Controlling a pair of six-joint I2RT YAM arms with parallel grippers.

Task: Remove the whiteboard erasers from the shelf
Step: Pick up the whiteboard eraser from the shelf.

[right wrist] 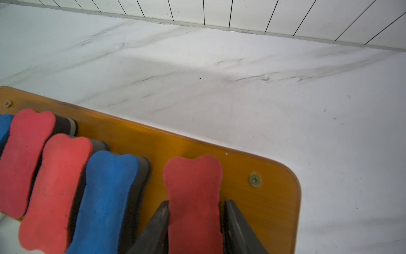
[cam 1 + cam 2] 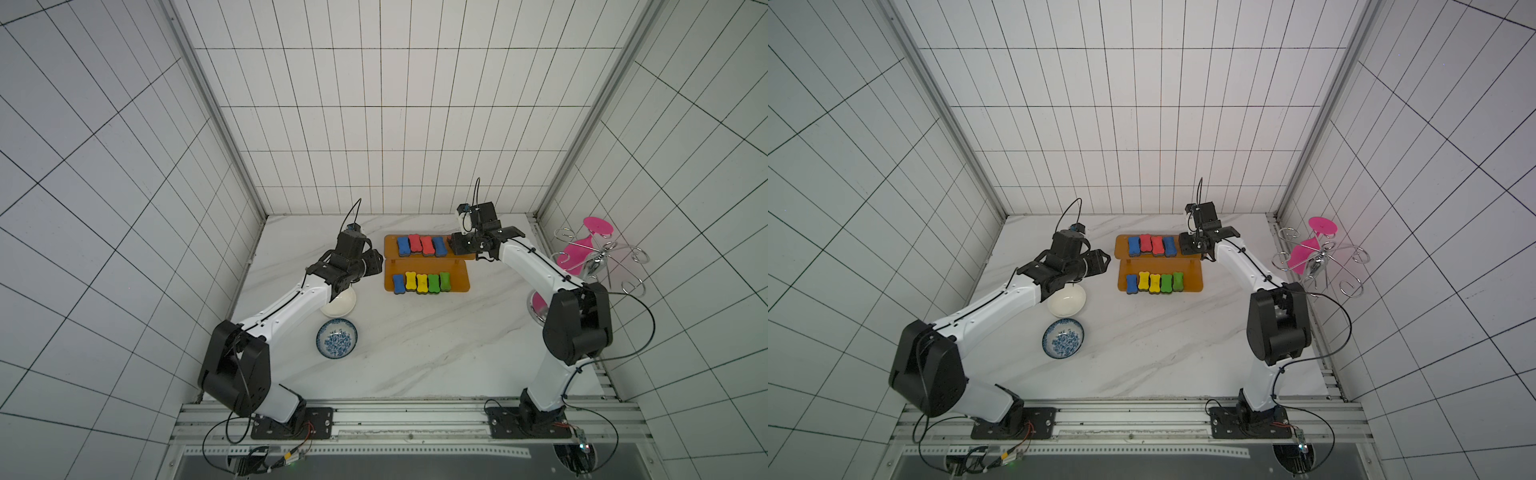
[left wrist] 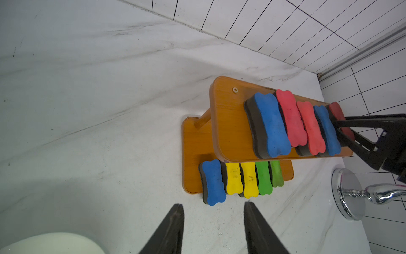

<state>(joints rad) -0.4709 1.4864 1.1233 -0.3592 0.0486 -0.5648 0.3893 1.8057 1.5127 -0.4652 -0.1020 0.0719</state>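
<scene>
At the right end of the upper board [image 3: 228, 127], the right tool [image 1: 196, 203] is clamped on a red eraser [image 1: 193, 176], one finger against each long side, near the end facing the arm. The eraser looks to rest on the board. Its long axis runs front to back across it, in line with the tool, so the fingers pinch the narrow width. It sits slightly apart from the blue eraser [image 1: 109, 193] beside it, with bare board on its other side. I'd judge a straight lift clears everything, and the right arm is plainly the nearer one.

Counting outward, there are five erasers [image 2: 427, 245] on the upper board: blue, red, red, blue, then the gripped red. Five more lie on the lower board [image 3: 191, 140]: blue, yellow, yellow, green, green. That makes ten: three blue, three red, two yellow, two green. All are on the shelf [image 2: 460, 284], lying the same way, with none on the counter [image 2: 415, 340] yet. In both top views the right tool hides the gripped one.

The left tool [image 3: 212, 206] hangs empty with its jaws apart, off the shelf's left end, nearest the lower blue one. Near that arm stand two bowls, a white bowl [image 2: 1067, 301] and a patterned bowl [image 2: 1063, 338]. One chrome rack [image 2: 1320, 262] with pink discs stands far right.
</scene>
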